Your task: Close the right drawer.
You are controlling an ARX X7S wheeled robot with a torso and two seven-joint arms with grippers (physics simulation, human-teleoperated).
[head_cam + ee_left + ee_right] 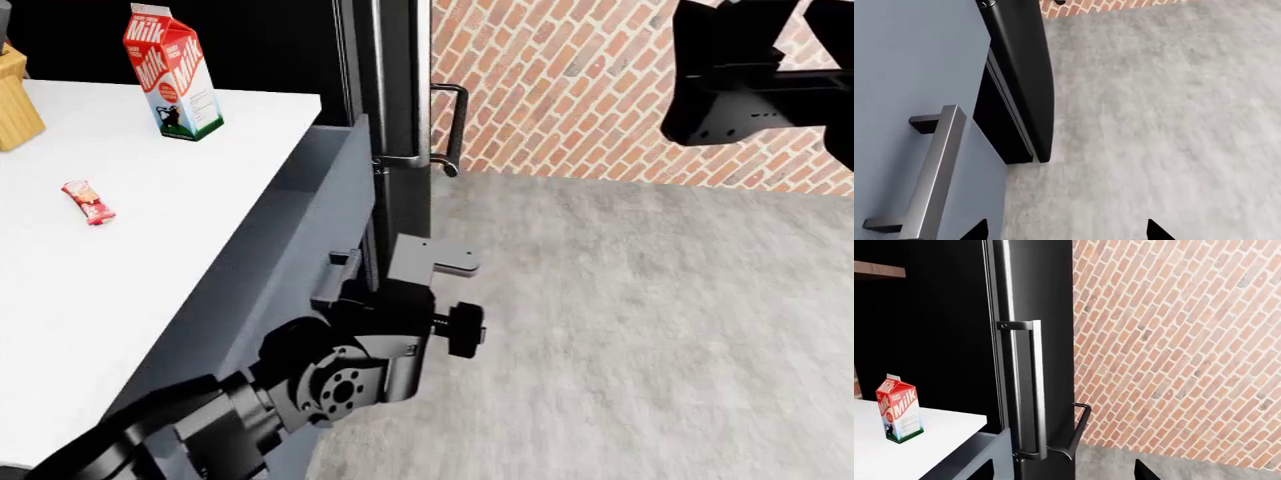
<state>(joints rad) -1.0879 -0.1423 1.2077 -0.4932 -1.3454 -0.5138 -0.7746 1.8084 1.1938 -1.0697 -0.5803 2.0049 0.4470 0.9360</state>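
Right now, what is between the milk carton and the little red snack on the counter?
Nothing: only bare white countertop lies between the milk carton and the red snack, seen in the head view.

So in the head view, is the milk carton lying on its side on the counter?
No, the milk carton stands upright on the white counter, gabled top up.

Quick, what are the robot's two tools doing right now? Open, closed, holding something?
Left tool: open, holding nothing, beside the right drawer.
Right tool: open, holding nothing, raised in the air.
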